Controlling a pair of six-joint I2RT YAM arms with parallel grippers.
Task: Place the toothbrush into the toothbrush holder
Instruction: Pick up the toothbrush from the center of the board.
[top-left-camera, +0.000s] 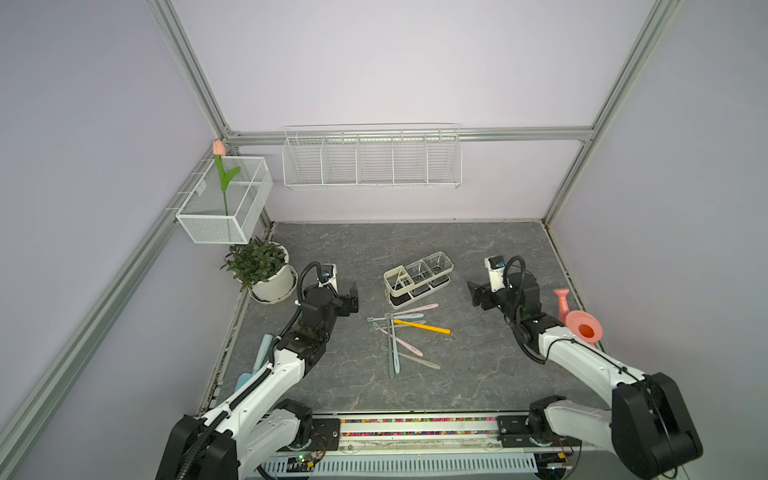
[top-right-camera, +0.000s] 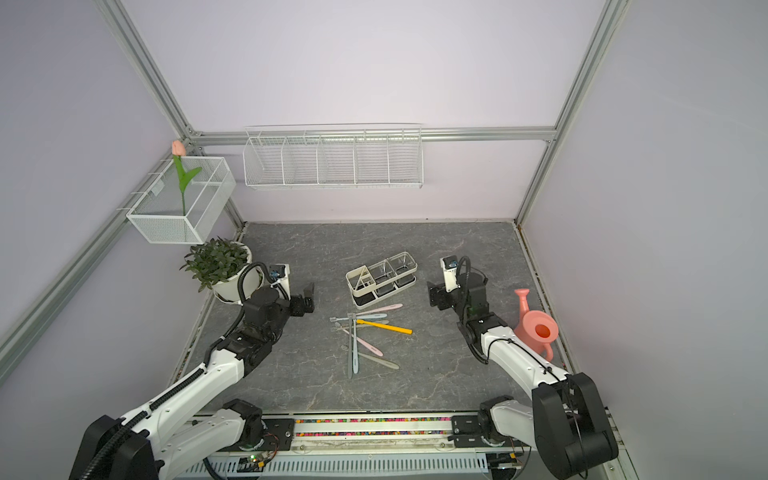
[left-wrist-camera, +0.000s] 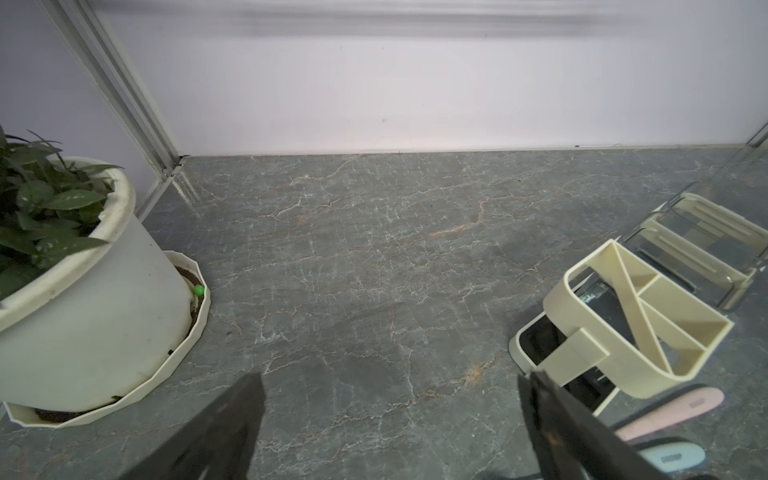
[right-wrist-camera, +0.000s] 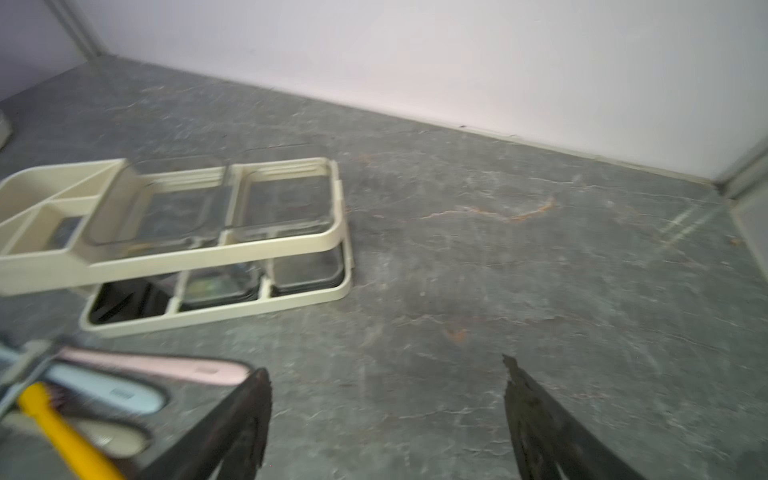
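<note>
Nearest the robot, the toothbrushes (top-left-camera: 399, 338) lay in a loose crossed pile on the table (top-left-camera: 478, 374), a yellow one (top-left-camera: 422, 327) among pink, blue and grey ones. None was lifted or gripped.

Just past the pile, the left gripper (top-left-camera: 353, 300) and the right gripper (top-left-camera: 473, 294) hung on either side, clear of it. Each had its jaws spread wide with nothing between them, and both wrist views showed only bare table in the gap.

Between the grippers and just beyond the pile's far end stood the holder (top-left-camera: 388, 281), upright. Its divided cream compartment was toward the left arm and its two clear cups toward the right. All of them looked empty.

Off to the sides sat a plant (top-left-camera: 255, 262) on the left and a pink can (top-left-camera: 582, 324) on the right, with wire baskets (top-left-camera: 372, 160) on the wall.

The task seemed to be at its very start. A brush had yet to be picked out, gripped, carried over and lowered into a compartment.
</note>
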